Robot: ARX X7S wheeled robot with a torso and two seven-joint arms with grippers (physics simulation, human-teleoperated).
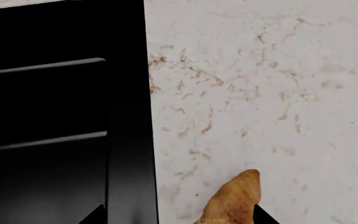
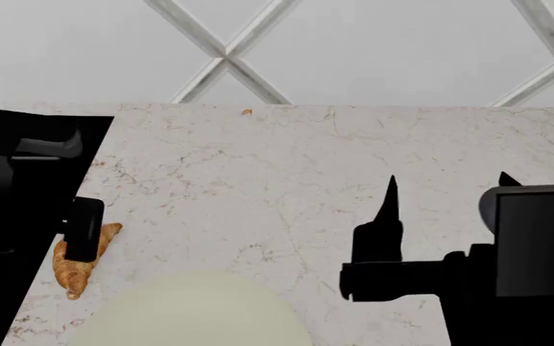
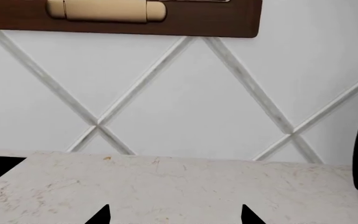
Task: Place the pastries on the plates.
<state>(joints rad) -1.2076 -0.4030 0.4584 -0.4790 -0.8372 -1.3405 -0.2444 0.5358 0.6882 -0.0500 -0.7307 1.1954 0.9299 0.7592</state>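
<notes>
Golden-brown and ridged, the croissant point(image 2: 78, 263) lies on the marble bench point(image 2: 306, 180) close to its left edge, just beyond the far-left part of the pale cream plate point(image 2: 195, 313), which sits at the bench's near edge. We judge it sits there because it has not yet been carried over: it rests on bare stone, apart from the plate's rim, though only narrowly.

Our left gripper point(image 2: 84, 229) hangs directly over the croissant's upper half, one dark finger covering part of it in the head view. In the left wrist view the croissant point(image 1: 232, 200) shows between the two finger tips at the frame's lower border, with a gap on the left side only, so we read the fingers as spread apart and straddling the pastry, not yet clamped. That placement looks like the set-up for a grasp across the pastry's narrow width.

The croissant's long axis runs roughly from the bench's near edge toward its far edge, leaning slightly to the right as it goes back. One pointed tip aims at the near edge; the other aims away, toward the wall.

Our right gripper point(image 2: 447, 189) hovers above the right part of the bench with its fingers parted and nothing between them; it appears idle, parked clear of the work.

We see neither the bun nor the grey plate in any view.
</notes>
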